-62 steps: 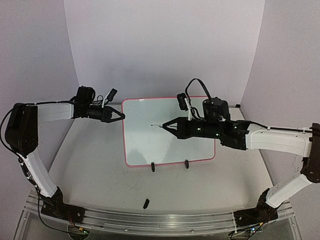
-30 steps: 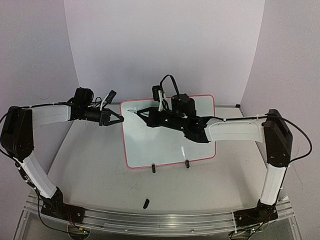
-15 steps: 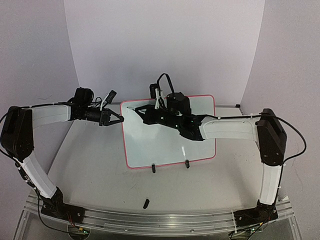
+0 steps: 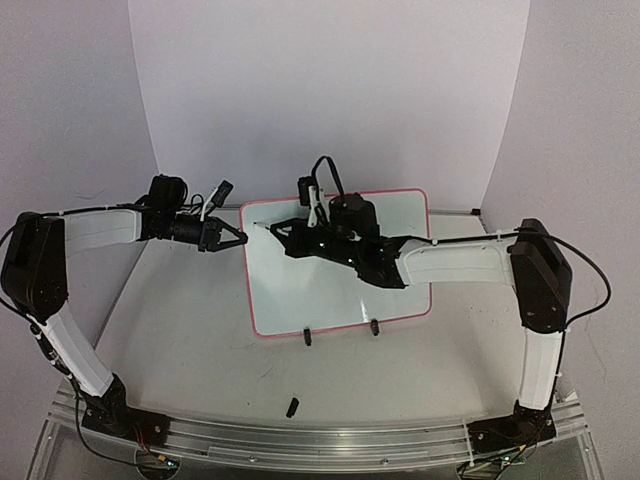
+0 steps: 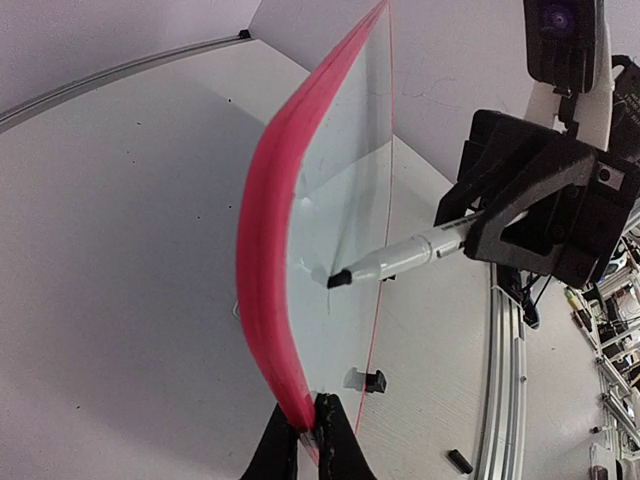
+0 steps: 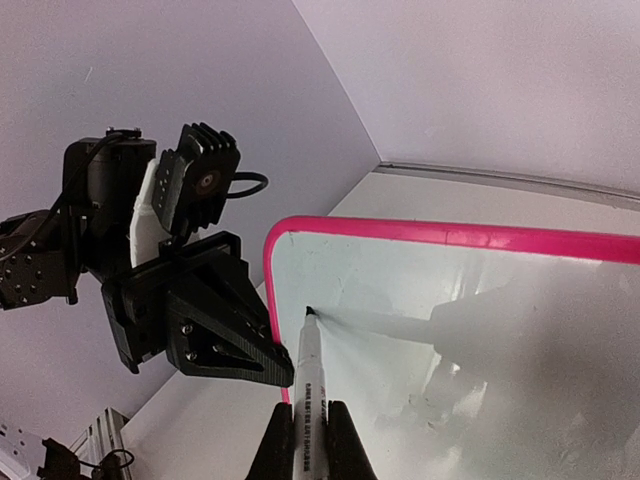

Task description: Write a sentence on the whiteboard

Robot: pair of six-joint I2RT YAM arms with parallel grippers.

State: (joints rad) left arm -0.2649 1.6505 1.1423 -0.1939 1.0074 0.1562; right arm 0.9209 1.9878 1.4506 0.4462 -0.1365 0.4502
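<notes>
The large, glossy white rectangular whiteboard (image 4: 300, 290) with its thin pink-red rounded frame stands near the middle of the pale grey table (image 4: 180, 350), propped on 2 small black clip feet (image 4: 306, 335) along its near edge, in front of a plain lilac-white backdrop (image 4: 330, 90). The left gripper (image 4: 238, 237) reaches in from the left side and is pinched tight on the board's left edge. In the left wrist view its 2 black fingertips (image 5: 322, 432) meet on the curved pink frame of the whiteboard (image 5: 265, 250), with one clip foot visible just beyond. The right gripper (image 4: 275, 228) stretches across the upper part of the board from the right, its jaws closed around a slim marker pen (image 6: 308, 370) with a white barrel and a black tip. In the right wrist view that gripper (image 6: 305, 440) holds the pen pointing up and away, the tip close inside the top-left corner of the whiteboard (image 6: 450, 300), just beside the frame. From the left wrist the marker pen (image 5: 395, 262) shows its tip right at the white face, though actual contact cannot be confirmed. A small black cap (image 4: 292, 406) lies alone on the table, well apart from the board, toward the near rail.
</notes>
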